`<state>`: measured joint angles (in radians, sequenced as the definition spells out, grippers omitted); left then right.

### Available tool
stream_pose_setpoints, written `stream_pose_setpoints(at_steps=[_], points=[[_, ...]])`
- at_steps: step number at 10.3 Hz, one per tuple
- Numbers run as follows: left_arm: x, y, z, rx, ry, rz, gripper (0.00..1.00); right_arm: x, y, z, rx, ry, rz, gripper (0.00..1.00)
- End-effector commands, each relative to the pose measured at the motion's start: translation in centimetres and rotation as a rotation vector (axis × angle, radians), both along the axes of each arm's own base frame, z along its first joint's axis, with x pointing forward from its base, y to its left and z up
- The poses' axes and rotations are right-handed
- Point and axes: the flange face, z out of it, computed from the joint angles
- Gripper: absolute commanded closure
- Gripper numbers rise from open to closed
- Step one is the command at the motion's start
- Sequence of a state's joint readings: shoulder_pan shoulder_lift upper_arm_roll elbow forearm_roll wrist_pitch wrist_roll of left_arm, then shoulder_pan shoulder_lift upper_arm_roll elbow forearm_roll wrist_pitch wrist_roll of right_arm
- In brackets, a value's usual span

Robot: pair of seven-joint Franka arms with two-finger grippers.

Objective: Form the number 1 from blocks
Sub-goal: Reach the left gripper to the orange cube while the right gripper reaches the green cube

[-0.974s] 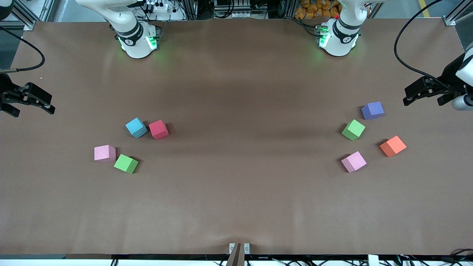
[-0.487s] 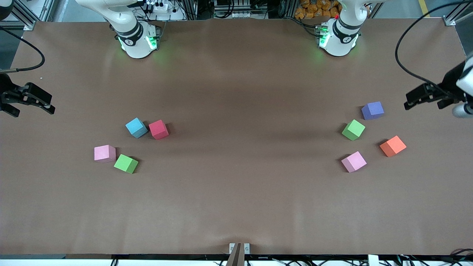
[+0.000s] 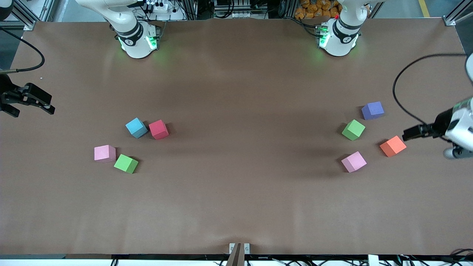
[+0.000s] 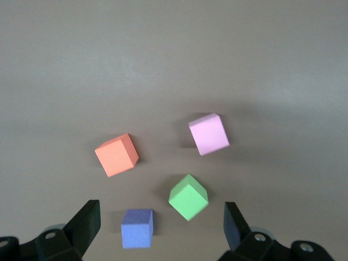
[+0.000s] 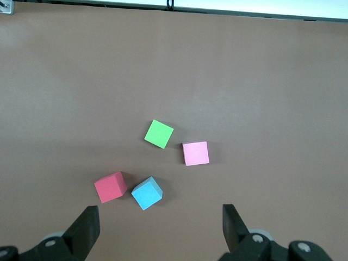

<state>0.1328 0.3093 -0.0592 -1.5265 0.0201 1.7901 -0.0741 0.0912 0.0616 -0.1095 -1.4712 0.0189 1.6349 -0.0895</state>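
Four blocks lie at the left arm's end of the table: purple (image 3: 373, 110), green (image 3: 353, 129), orange (image 3: 392, 146) and pink (image 3: 353, 162). My left gripper (image 3: 408, 135) hangs open and empty over the table beside the orange block. Its wrist view looks down on purple (image 4: 136, 228), green (image 4: 188, 197), orange (image 4: 116, 155) and pink (image 4: 208, 134). At the right arm's end lie light blue (image 3: 136, 128), red (image 3: 159, 129), pink (image 3: 105, 153) and green (image 3: 126, 164) blocks. My right gripper (image 3: 48, 104) waits open over that table end, apart from them.
The brown table (image 3: 236, 92) has a wide bare stretch between the two groups of blocks. Both arm bases (image 3: 136, 38) stand along its edge farthest from the front camera. A black cable (image 3: 401, 99) loops above the table at the left arm's end.
My left gripper has swung from beside the purple block toward the front camera and now hangs beside the orange block. The right arm and all blocks have stayed put.
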Motion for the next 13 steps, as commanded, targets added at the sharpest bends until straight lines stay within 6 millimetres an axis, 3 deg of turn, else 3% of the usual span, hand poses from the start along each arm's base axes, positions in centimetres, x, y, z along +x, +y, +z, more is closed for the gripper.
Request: stream_pose_setpoints(at_steps=[1, 3, 4, 6, 10, 13], points=[[1.2, 5.0, -4.1, 0.015, 0.006, 0.091, 0.0, 0.0, -0.1, 0.2, -0.013, 0.002, 0.007, 0.0], [1.1, 10.0, -8.4, 0.001, 0.029, 0.198, 0.0, 0.0, 0.1, 0.2, -0.01, 0.002, 0.008, 0.0], [0.3, 10.8, -10.4, 0.0, 0.055, 0.274, 0.0, 0.0, 0.4, 0.0, -0.006, 0.007, 0.008, 0.0], [-0.9, 10.8, -12.1, 0.013, 0.085, 0.457, 0.0, 0.0, 0.9, -0.2, -0.005, 0.012, 0.015, 0.0], [-3.3, 10.5, -17.2, -0.031, 0.059, 0.605, 0.0, 0.4, 1.2, -1.3, -0.002, 0.025, 0.024, 0.0], [-4.1, 9.7, -20.0, -0.02, 0.047, 0.648, 0.0, 1.5, 1.5, -4.3, -0.002, 0.013, 0.027, 0.0]])
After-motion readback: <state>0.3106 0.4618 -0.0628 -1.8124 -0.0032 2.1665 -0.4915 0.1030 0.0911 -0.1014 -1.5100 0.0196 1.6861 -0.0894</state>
